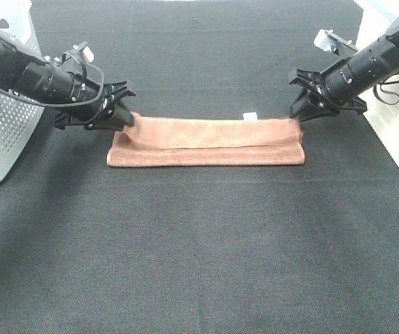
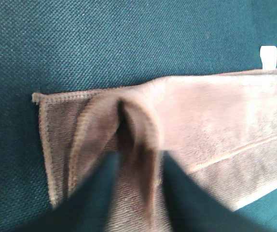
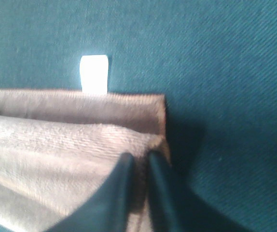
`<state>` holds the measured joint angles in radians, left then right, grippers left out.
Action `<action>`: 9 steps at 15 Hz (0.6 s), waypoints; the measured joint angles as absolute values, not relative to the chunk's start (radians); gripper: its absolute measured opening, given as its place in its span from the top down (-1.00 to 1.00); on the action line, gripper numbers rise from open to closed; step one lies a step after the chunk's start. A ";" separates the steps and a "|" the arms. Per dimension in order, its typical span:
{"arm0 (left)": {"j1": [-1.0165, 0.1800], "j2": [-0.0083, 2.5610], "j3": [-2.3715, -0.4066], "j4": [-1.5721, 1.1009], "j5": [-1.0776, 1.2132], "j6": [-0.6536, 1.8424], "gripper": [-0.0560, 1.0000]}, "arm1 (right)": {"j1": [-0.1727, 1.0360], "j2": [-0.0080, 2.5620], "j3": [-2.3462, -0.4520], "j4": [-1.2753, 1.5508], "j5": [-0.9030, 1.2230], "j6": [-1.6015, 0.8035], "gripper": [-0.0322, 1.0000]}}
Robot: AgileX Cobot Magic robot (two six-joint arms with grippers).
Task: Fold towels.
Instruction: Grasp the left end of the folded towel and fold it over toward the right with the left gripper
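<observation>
Left jaws are opening around a raised fold at the left end of the towel (image 1: 206, 142). Right jaws are opening at its right end, though blur obscures contact. Between them it lies folded, long axis arm to arm, on the bench (image 1: 199, 243).

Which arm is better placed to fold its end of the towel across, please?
Probably the left: the left claw is opening around a raised ridge of the towel at its end, while the right claw is only at the far corner's edge.
</observation>
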<state>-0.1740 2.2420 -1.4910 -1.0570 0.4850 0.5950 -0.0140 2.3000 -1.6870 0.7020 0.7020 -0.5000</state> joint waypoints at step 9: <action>-0.174 2.183 -1.495 -0.841 0.493 0.404 -0.45 | -0.014 2.241 -1.687 0.551 0.857 -0.331 -0.37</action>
